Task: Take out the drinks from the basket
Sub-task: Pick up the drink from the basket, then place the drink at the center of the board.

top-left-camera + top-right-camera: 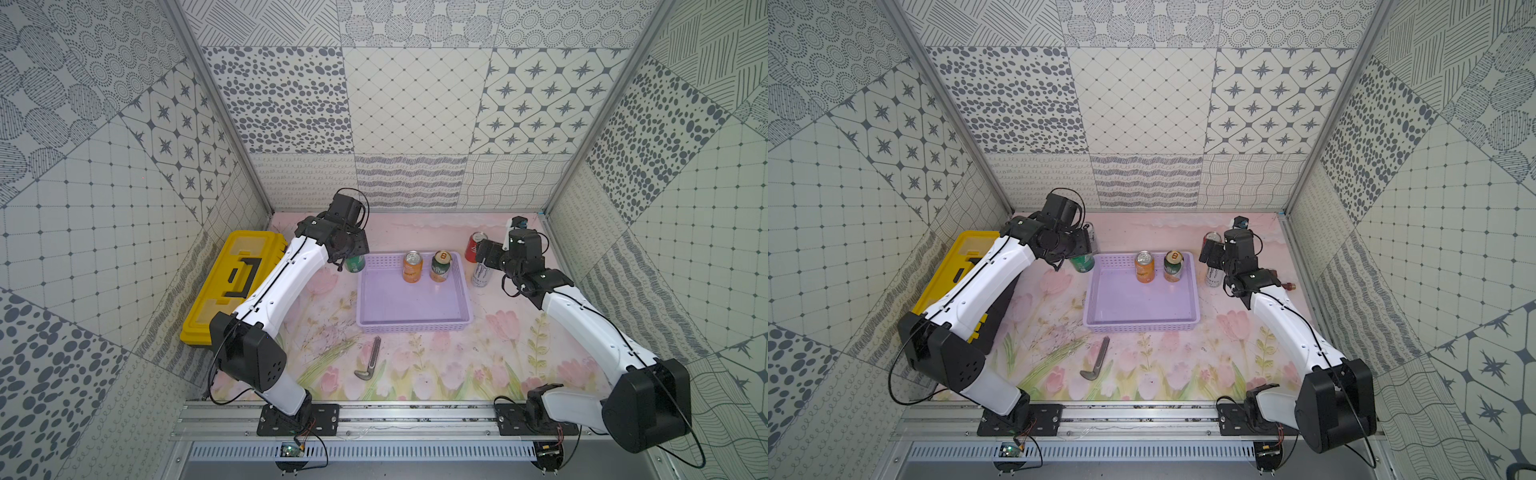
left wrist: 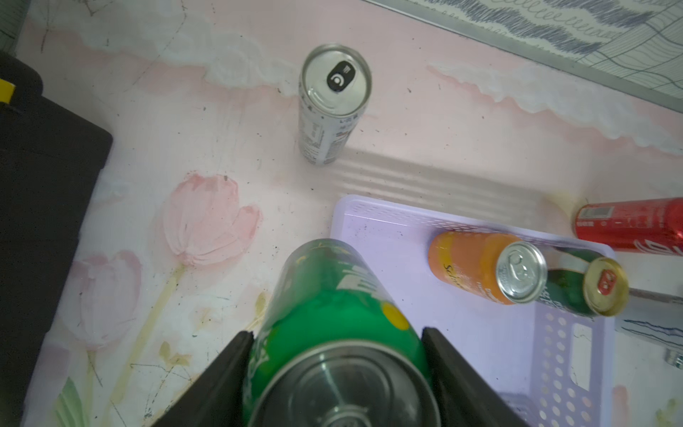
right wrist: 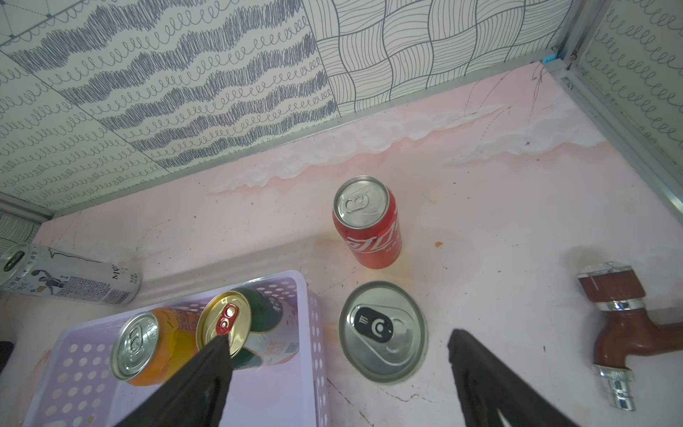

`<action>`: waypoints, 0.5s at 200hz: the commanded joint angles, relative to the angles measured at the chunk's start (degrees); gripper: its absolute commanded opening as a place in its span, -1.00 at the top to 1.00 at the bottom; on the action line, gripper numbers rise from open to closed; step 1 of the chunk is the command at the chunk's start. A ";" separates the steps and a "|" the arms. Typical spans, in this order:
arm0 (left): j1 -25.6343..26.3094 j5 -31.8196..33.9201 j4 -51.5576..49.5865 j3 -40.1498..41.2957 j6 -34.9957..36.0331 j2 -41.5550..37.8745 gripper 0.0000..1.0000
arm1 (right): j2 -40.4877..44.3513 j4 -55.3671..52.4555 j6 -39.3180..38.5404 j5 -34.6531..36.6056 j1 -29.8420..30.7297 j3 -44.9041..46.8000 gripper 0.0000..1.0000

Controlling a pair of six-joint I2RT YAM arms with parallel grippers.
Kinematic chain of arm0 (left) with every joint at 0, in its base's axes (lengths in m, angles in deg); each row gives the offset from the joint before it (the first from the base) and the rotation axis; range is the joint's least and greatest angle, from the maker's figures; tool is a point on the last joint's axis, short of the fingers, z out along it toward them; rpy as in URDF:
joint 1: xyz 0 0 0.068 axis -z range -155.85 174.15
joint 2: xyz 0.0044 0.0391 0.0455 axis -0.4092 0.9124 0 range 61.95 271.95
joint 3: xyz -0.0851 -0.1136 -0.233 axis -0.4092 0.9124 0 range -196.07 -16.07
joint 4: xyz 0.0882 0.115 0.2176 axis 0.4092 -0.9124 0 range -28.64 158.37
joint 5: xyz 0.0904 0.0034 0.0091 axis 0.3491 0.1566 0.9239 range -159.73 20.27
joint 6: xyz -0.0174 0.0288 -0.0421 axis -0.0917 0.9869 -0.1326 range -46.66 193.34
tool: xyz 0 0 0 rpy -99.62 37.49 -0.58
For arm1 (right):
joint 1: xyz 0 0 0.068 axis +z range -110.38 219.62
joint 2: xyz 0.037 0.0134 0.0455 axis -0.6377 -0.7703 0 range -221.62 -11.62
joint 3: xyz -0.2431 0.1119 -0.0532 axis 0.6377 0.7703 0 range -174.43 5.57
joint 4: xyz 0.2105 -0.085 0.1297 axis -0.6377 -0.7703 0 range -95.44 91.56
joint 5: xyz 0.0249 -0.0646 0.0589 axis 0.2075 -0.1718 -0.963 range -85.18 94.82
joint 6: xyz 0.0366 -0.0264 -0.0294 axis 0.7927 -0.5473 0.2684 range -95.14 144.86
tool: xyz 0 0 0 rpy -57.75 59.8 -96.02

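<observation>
Green aluminium drink can (image 2: 332, 303), clamped in the left jaws outside the lavender perforated plastic basket (image 1: 415, 328), looks ready to set down; an orange can (image 1: 412, 268) and a gold-topped dark-green can (image 1: 440, 268) stand inside, right jaws wide above a silver can (image 3: 382, 332).

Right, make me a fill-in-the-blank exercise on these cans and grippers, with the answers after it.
The lavender basket holds ___ upright cans: an orange can and a dark green can.
The held can between the jaws of the left gripper is coloured ___.
Of inside and outside, the red can stands ___ the basket.
The jaws of the right gripper stand ___ above a silver can.
Missing words: two; green; outside; open.
</observation>
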 commanded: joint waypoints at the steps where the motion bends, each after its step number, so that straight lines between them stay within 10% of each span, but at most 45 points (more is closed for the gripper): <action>1: -1.51 5.88 3.49 0.83 -0.97 2.66 -0.08 | 1.03 2.53 0.73 -0.07 -0.15 0.80 -0.91; 100: -1.52 3.01 7.47 2.67 -4.55 11.82 0.03 | 0.97 2.94 0.71 -0.22 -0.67 1.01 -0.91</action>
